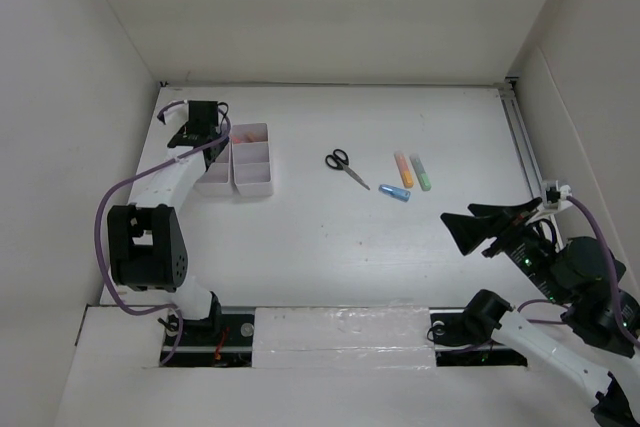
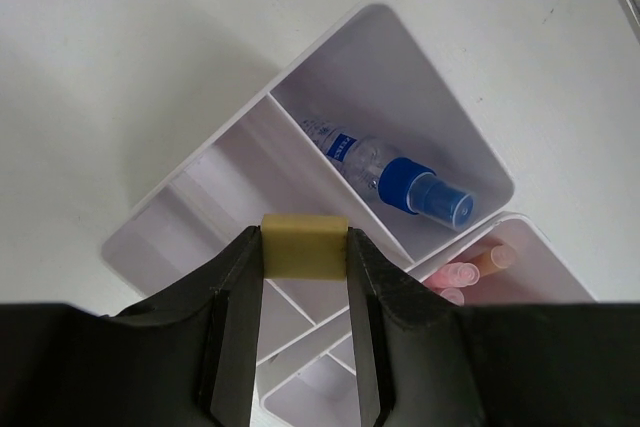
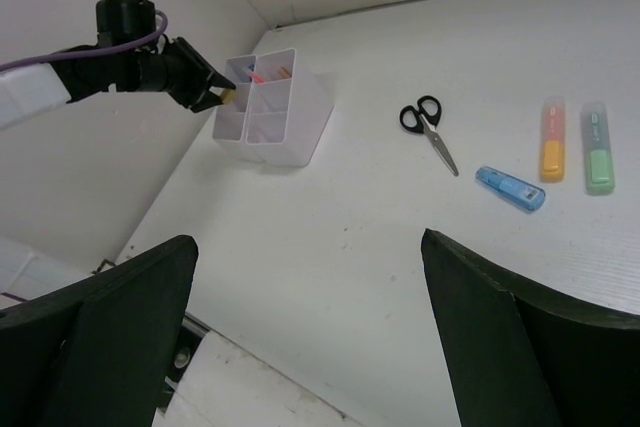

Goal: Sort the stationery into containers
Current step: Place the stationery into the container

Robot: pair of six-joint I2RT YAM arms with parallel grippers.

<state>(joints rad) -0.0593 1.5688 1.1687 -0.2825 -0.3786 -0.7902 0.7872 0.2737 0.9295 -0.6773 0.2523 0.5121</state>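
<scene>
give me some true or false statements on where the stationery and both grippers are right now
1. The left gripper is shut on the yellow eraser over the organizer. True.
2. The blue-capped bottle lies out on the open table. False: it lies inside an organizer compartment.
3. The right gripper is open and holds nothing. True.
4. The scissors sit in the organizer. False: they lie on the table, between the organizer and the markers.
5. The orange marker and green marker lie side by side on the table. True.
</scene>
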